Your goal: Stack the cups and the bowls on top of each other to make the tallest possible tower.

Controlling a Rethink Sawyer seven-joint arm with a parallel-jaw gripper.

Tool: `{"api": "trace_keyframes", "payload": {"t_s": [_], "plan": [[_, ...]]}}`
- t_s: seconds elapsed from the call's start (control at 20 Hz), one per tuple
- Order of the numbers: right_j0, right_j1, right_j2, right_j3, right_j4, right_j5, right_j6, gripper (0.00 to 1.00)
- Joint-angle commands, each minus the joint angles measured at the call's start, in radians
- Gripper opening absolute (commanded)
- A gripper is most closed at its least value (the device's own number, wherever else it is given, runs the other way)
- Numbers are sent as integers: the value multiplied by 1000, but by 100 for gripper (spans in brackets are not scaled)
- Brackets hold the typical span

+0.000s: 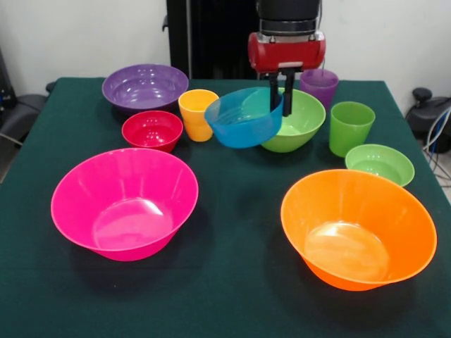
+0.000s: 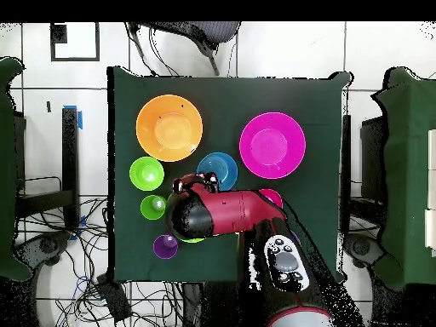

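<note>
Blue bowl (image 1: 243, 118) held tilted in the air, beside the green bowl (image 1: 299, 121).

Largest first: the pink bowl (image 1: 124, 203) and orange bowl (image 1: 358, 229) sit at the front of the table (image 1: 232, 282), well apart; the purple bowl (image 1: 145, 87) sits at the back; the green bowl, the likely tower base, stands behind the blue one, empty as far as shows. The red bowl (image 1: 152, 130) and light green bowl (image 1: 380, 163) stay low at either side, with the yellow cup (image 1: 197, 114), green cup (image 1: 350, 127) and purple cup (image 1: 318, 86) standing upright between them. The gripper (image 1: 280, 95) has its fingers closed on the blue bowl's rim, the bowl hanging slanted. My worry is that thin rim grip: the bowl could swing or slip, land crooked on the green bowl's edge, or clip the yellow cup just beside it.
</note>
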Motion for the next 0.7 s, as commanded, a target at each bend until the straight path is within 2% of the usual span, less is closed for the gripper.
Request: {"api": "trace_keyframes", "payload": {"t_s": [0.05, 0.1, 0.2, 0.5, 0.7], "plan": [[38, 28, -41, -16, -85, 160, 1, 0], [49, 33, -70, -38, -107, 199, -24, 0], [41, 51, -83, -64, -124, 207, -41, 0], [-27, 43, -48, -97, -141, 269, -89, 0], [-50, 51, -35, -123, -160, 285, -93, 0]]}}
